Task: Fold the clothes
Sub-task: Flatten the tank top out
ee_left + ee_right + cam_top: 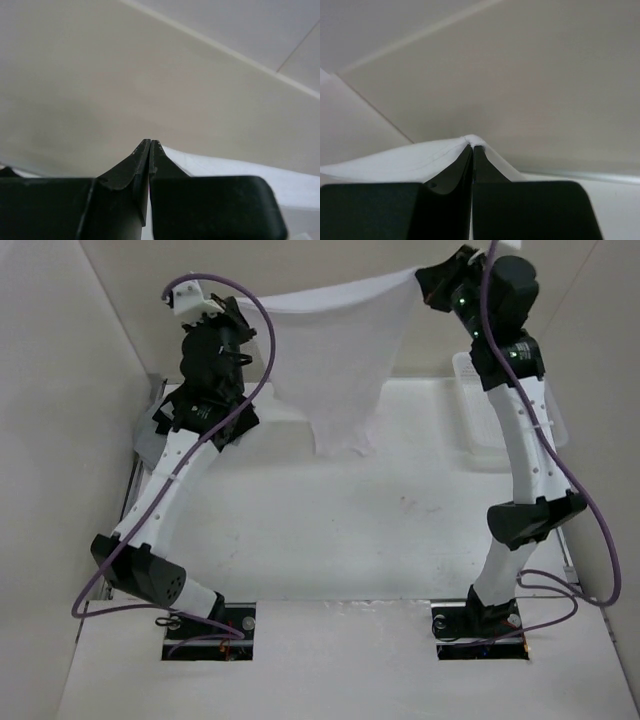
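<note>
The clothes (335, 350), a plain white thin garment, hang stretched in the air between both grippers at the back of the table, the lower end drooping to just above the surface. My left gripper (237, 308) is shut on the garment's upper left corner. In the left wrist view the jaws (150, 143) are pressed together, with white fabric (230, 170) running off to the right. My right gripper (422, 280) is shut on the upper right corner. The right wrist view has the cloth (395, 162) bunched over the closed fingertips (472, 146).
A white plastic basket (482, 435) stands at the back right beside the right arm. Dark and grey items (150, 435) lie at the back left behind the left arm. Pale walls enclose the white table (400, 530) on three sides.
</note>
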Robot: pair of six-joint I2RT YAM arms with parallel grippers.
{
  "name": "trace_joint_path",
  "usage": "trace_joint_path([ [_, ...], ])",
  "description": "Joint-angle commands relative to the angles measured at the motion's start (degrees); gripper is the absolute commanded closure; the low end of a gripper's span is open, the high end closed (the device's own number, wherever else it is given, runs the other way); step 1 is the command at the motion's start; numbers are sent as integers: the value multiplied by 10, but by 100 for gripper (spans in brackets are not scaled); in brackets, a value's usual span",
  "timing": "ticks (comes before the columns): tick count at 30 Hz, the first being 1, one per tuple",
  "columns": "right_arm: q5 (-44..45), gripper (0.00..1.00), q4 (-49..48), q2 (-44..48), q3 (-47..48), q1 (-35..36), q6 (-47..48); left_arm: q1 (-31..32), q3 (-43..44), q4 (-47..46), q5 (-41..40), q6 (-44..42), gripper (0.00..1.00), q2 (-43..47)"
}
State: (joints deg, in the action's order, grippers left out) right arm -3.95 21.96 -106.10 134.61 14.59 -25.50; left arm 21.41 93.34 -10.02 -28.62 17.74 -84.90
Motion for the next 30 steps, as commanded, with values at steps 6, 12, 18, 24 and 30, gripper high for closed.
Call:
trace_joint_path([
  [6,5,100,-17,119,-69,19,20,25,-32,-34,-32,-44,100,78],
  [12,38,100,-143,297,-442,38,15,77,-206,-80,-93,-45,100,158],
  [18,125,100,-181,510,-787,136,-20,218,-478,-130,-239,-48,100,292],
  [24,177,100,-79,678,-1008,292,-115,428,-662,-76,-454,-46,100,452],
  [30,205,100,18,776,-1134,467,-294,709,-706,-70,-715,-40,100,513],
])
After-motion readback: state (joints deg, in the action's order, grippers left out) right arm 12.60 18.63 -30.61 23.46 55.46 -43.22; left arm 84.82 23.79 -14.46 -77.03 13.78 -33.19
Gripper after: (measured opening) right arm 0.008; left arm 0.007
